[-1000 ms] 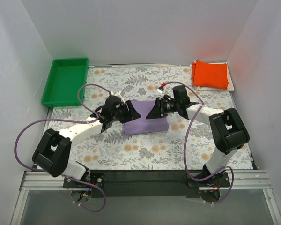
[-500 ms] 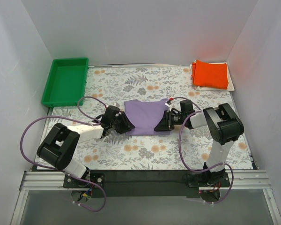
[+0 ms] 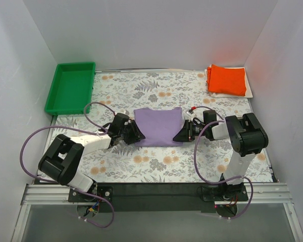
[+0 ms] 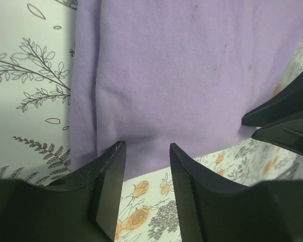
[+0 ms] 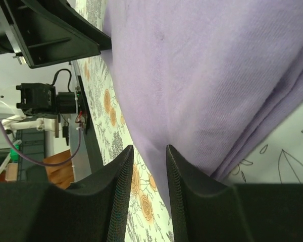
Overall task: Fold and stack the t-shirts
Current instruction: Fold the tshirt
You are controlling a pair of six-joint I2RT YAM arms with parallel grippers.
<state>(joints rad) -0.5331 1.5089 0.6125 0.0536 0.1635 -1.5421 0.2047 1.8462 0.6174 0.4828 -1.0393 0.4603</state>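
- Between my two grippers lay the lavender t-shirt (image 3: 159, 126), flat on the flowered table (image 3: 156, 166) and folded down to a broad rectangle.
- Its cloth was plain, soft and light purple. It was mostly smooth, with a few tiny dark flecks and one faint crease running front to back on the side nearest my left gripper (image 3: 135, 134).
- Its long axis ran straight from my left gripper across to my right gripper (image 3: 181, 135), so the two short sides faced outward toward them.
- I could not tell which edge was the collar or the hem.
- My left gripper lay low at the shirt's near corner on its side, with its jaws narrow. The folded edge sat in the gap between the fingers (image 4: 108, 186), but I could not tell whether it was actually clamped.
- My right gripper lay low at the opposite near corner, its fingers (image 5: 189, 186) drawn in narrow on the folded edge. They were still part open, so it was not holding the cloth.
- Well beyond my right gripper, in the far corner, sat the bright orange t-shirt (image 3: 227, 79), folded to a rectangle. It rested on the whitish t-shirt (image 3: 249, 91), whose edge showed along the outer side.
- Well beyond my left gripper stood the green tray (image 3: 53, 101), apart from every shirt.
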